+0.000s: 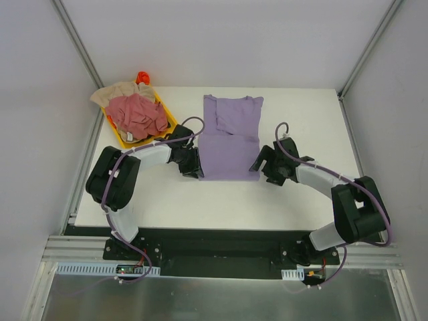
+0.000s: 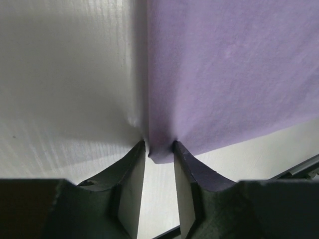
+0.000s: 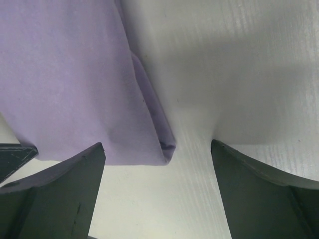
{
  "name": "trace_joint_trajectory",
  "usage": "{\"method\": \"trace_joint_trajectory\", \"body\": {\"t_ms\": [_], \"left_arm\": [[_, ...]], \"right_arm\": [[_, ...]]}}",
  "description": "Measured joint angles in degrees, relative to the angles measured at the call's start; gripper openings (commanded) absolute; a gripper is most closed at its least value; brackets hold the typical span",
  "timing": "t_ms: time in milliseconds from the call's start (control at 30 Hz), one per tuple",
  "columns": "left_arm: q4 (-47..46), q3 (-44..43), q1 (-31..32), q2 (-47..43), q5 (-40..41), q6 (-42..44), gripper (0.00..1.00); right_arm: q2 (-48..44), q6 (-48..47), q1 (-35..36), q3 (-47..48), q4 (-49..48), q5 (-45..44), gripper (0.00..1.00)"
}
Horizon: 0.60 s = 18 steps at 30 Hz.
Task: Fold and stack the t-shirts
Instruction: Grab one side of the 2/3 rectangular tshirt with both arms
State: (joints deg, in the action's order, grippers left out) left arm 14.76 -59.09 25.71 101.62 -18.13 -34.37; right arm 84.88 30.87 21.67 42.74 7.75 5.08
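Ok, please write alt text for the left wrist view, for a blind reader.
The left gripper is closing on a corner of the lavender t-shirt between its dark fingertips. The shirt lies flat on the white table, filling the upper right.

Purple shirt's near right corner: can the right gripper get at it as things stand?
Probably yes: the right gripper is open, a corner of the purple shirt lies uncovered on the table between its jaws.

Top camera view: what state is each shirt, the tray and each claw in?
lavender t-shirt: flat on table, sides folded in.
pink-red t-shirt: crumpled in yellow tray.
beige t-shirt: crumpled beneath it, spilling over the rim.
yellow tray: holds both crumpled shirts.
left gripper: closing on lavender t-shirt's near corner.
right gripper: open around its other near corner.
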Motion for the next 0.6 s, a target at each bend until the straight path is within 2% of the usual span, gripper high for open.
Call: {"method": "trace_joint_trajectory", "body": {"t_ms": [100,267,400,600], "left_arm": [[-0.6,0.0,0.4,0.7,-0.8,-0.5,0.12],[-1.5,0.5,0.6,1.0,-1.2,-1.3,0.01],[-1.6,0.5,0.6,1.1,-1.2,-1.5,0.00],[-1.7,0.6,0.6,1.1,-1.1,-2.2,0.00]], "right_arm": [[0.0,0.7,0.0,-0.7,-1.7,0.3,0.76],[0.2,2.1,0.0,-2.2,-4.2,0.9,0.51],[1.4,3.2,0.0,-2.6,-5.7,2.3,0.45],[1.6,4.0,0.0,-4.1,-7.3,3.4,0.22]]}}
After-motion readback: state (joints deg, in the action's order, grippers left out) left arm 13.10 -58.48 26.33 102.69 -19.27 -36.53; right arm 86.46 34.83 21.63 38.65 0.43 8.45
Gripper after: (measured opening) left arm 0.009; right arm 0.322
